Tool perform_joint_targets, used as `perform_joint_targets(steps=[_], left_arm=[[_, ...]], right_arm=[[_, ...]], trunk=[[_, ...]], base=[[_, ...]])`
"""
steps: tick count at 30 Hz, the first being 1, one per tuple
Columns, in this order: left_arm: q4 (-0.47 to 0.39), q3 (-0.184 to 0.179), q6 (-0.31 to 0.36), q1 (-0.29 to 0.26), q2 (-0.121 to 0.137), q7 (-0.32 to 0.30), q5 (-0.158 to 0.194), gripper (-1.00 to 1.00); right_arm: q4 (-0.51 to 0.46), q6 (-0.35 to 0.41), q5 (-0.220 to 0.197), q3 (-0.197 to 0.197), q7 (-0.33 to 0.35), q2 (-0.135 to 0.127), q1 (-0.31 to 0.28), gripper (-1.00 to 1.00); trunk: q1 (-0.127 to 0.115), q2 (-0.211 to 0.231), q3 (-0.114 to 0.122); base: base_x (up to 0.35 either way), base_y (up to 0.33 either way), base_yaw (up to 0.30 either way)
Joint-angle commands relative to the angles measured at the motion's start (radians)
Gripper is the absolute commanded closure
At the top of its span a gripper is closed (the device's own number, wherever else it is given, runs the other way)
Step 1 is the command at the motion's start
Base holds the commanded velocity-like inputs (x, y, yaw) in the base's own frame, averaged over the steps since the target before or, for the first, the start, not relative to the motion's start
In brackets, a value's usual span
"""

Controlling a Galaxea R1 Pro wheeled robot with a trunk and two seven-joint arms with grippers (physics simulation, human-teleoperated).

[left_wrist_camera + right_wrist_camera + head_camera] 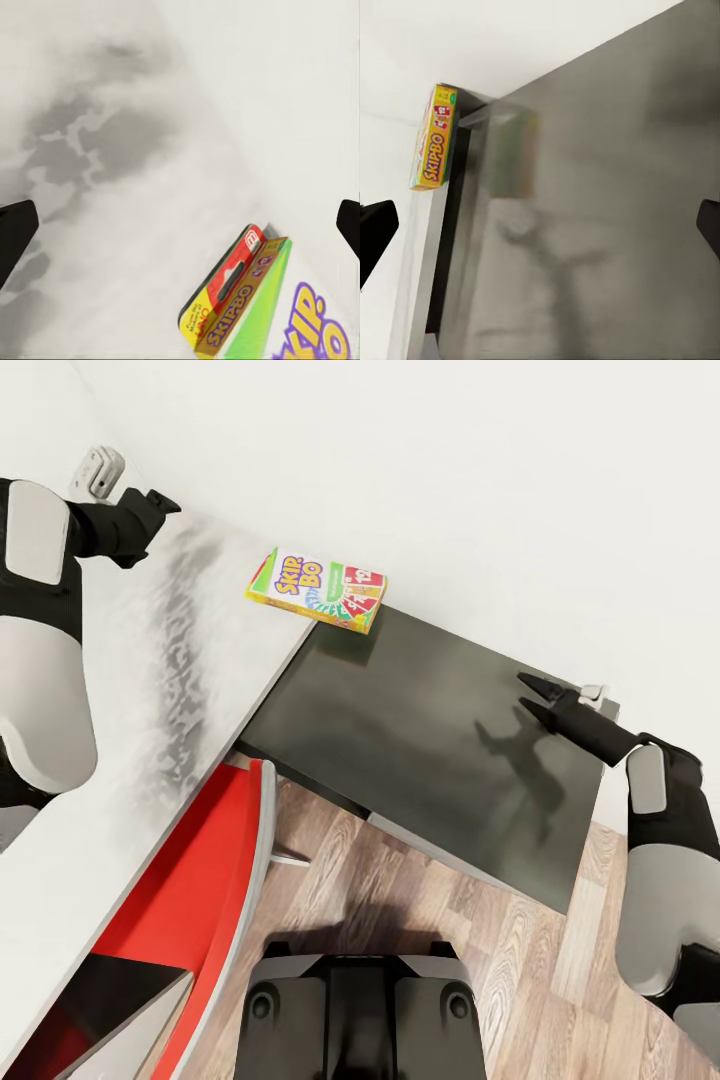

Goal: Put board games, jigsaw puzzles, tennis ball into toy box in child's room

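We look down from our head camera on a corner of the child's room, where a Skip-Bo board game [318, 590] lies flat at the edge of the light grey table [120, 760], one end overhanging the dark grey side panel [430, 750] that drops away beside it. The box sits close to the white wall [450, 480], its yellow, green and red cover facing up.

Our left gripper [160, 505] hangs over the far end of the table, well apart from the game; in the left wrist view its two dark fingertips [15, 240] stand wide at the frame's edges with nothing between them, and the game's spine [232, 300] shows ahead of them on the mottled tabletop.

Our right gripper [532, 695] is above the dark panel, its fingers spread and empty, casting a shadow on the glossy surface. From the right wrist camera the game [433, 139] is seen end-on at the table's edge, its reflection smeared on the panel.

Below, a red chair [200, 890] is tucked under the table, on a wood-plank floor [450, 920].
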Motion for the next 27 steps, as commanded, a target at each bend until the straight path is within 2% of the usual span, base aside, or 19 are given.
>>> perform_joint_targets(steps=[1, 11, 17, 20, 27], left_arm=[[-0.001, 0.001, 0.003, -0.001, 0.000, 0.008, 0.010, -1.00], [-0.043, 0.010, 0.066, -0.002, -0.025, 0.004, 0.015, -1.00], [-0.050, 0.012, 0.083, -0.005, -0.032, 0.003, 0.015, -1.00], [-0.057, 0.012, 0.092, -0.004, -0.034, 0.002, 0.016, -1.00], [-0.063, 0.013, 0.098, -0.001, -0.034, -0.001, 0.017, -1.00]], right_arm=[[0.001, 0.005, 0.000, -0.002, 0.003, 0.000, -0.001, -1.00], [0.131, -0.099, 0.000, -0.002, 0.004, 0.004, -0.089, -1.00], [0.157, -0.126, -0.002, -0.002, 0.010, 0.007, -0.107, -1.00], [0.171, -0.141, -0.002, -0.001, 0.013, 0.021, -0.117, -1.00], [0.179, -0.151, -0.002, 0.000, 0.015, 0.034, -0.123, -1.00]], trunk=[[0.001, -0.002, -0.001], [0.001, -0.002, -0.001], [0.001, -0.002, -0.001], [0.001, -0.002, -0.001], [0.001, -0.002, -0.001]], base=[[0.000, 0.000, 0.000], [0.000, 0.000, 0.000], [0.000, 0.000, 0.000], [0.000, 0.000, 0.000], [0.000, 0.000, 0.006]])
